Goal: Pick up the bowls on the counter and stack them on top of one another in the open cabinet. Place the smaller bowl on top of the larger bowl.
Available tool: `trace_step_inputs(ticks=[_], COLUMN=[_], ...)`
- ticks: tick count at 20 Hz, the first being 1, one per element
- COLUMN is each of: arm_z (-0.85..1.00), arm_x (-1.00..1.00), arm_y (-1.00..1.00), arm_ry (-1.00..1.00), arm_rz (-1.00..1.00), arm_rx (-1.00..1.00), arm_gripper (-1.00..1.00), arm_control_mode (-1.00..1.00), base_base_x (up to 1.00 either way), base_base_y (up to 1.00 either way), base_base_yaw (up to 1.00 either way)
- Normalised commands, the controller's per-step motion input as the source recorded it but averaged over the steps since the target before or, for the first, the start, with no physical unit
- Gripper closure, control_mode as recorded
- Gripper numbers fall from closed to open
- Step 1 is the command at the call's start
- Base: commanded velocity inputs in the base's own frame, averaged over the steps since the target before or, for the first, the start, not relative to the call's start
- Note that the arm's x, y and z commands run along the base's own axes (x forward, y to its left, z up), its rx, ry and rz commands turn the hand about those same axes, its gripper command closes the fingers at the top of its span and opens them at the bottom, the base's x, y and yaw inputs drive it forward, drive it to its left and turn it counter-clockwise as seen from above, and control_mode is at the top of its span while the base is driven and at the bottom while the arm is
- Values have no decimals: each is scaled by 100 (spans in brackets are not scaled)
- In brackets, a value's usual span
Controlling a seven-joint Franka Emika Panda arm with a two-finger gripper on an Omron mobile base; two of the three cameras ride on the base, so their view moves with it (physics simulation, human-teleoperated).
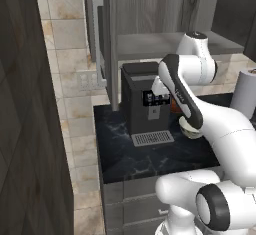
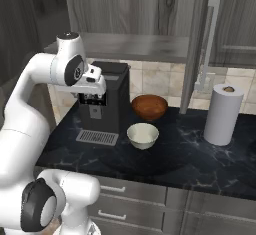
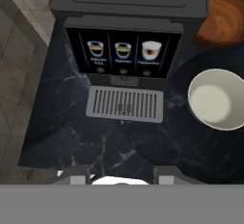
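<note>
The larger reddish-brown bowl (image 2: 149, 106) sits upright on the dark counter (image 2: 180, 154), right of a black coffee machine. The smaller pale bowl (image 2: 143, 135) stands just in front of it, apart from it and empty. In the hand view the small bowl (image 3: 217, 99) lies at the right and the brown bowl (image 3: 224, 15) at the upper right. My gripper (image 2: 94, 100) hangs open above the counter in front of the coffee machine, left of both bowls, with nothing between its fingertips (image 3: 74, 178). The open cabinet's shelf (image 2: 130, 46) is above, empty.
The coffee machine (image 3: 124, 37) with its drip grille (image 3: 125, 104) stands ahead of my hand. The cabinet's open door (image 2: 197, 39), with a long metal handle, juts out right of the bowls. A paper towel roll (image 2: 223, 114) stands at the far right. A dark tall unit (image 1: 25, 129) flanks the left.
</note>
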Motion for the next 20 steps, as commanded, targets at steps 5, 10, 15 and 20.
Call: trace_step_inputs(ticks=[5, 10, 15, 20], arm_z=[0, -6, -6, -6], arm_x=[-21, -44, -44, -38], arm_y=[-1, -21, -26, -21], arm_ry=[-3, -8, -8, -7], arm_rz=[0, -2, -2, -2], arm_rx=[0, 0, 0, 0], arm_gripper=[-100, -100, -100, -100], arm_control_mode=[-100, -100, -100, -100], base_base_x=[0, 0, 0, 0], base_base_y=[0, 0, 0, 0], base_base_yaw=[0, 0, 0, 0])
